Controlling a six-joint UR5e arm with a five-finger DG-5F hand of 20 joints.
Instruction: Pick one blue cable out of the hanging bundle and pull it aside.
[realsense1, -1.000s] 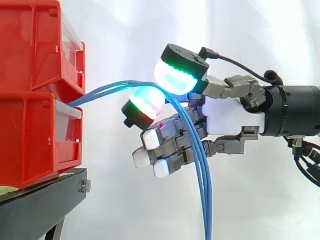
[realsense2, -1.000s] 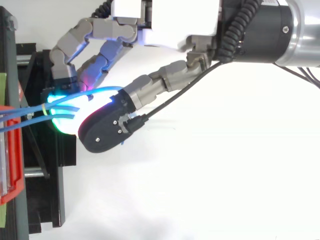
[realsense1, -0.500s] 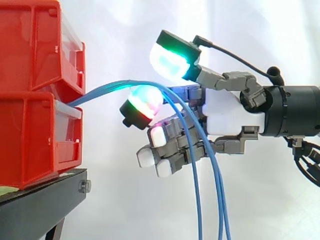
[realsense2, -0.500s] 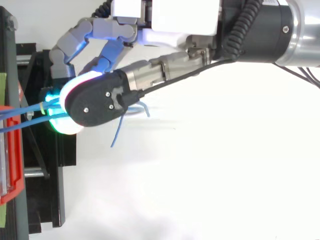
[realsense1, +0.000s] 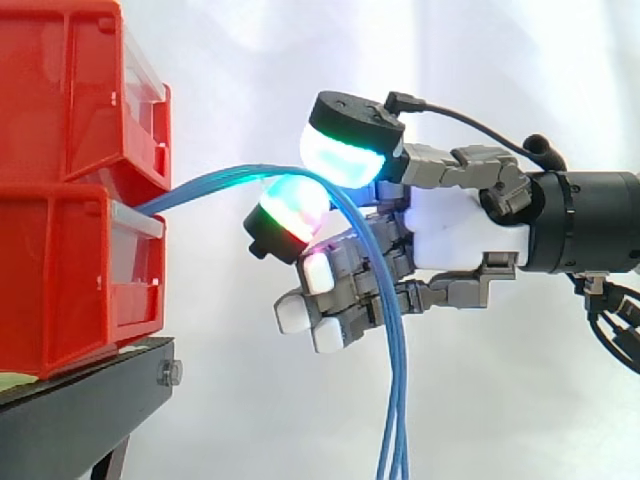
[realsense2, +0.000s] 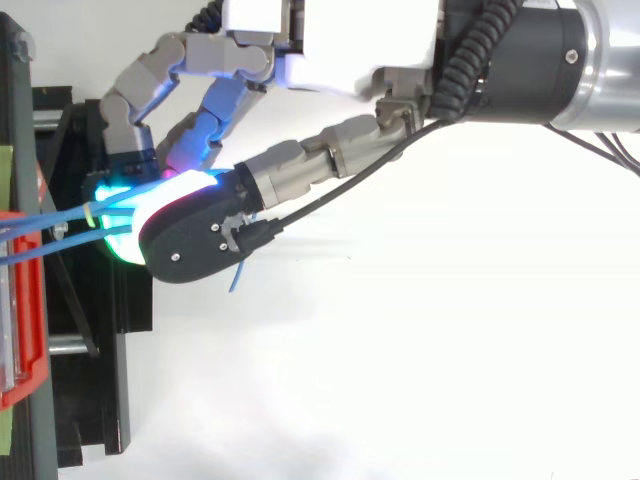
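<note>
A bundle of blue cables (realsense1: 394, 420) leaves the gap between the two stacked red bins (realsense1: 70, 270), arches to the right and hangs down past my hand (realsense1: 465, 235). At the top of the arch the strands run over a finger pad (realsense1: 292, 205) glowing green and red. The thumb pad (realsense1: 342, 155), glowing cyan and green, presses down on them from above. The other fingers are curled behind the hanging strands. In the top view the cables (realsense2: 45, 225) run from the bin under the thumb's black back (realsense2: 200, 240), and a loose cable end (realsense2: 236, 278) shows below it.
The red bins stand on a black stand (realsense1: 80, 410) at the left, seen as a dark frame (realsense2: 90, 380) from above. A white curtain (realsense1: 250, 60) hangs behind. The arm (realsense2: 540, 60) comes in from the right.
The thumb rose half a second ago and the strands spread apart. It has come back down onto them, and they hang together again, further left than a second ago.
</note>
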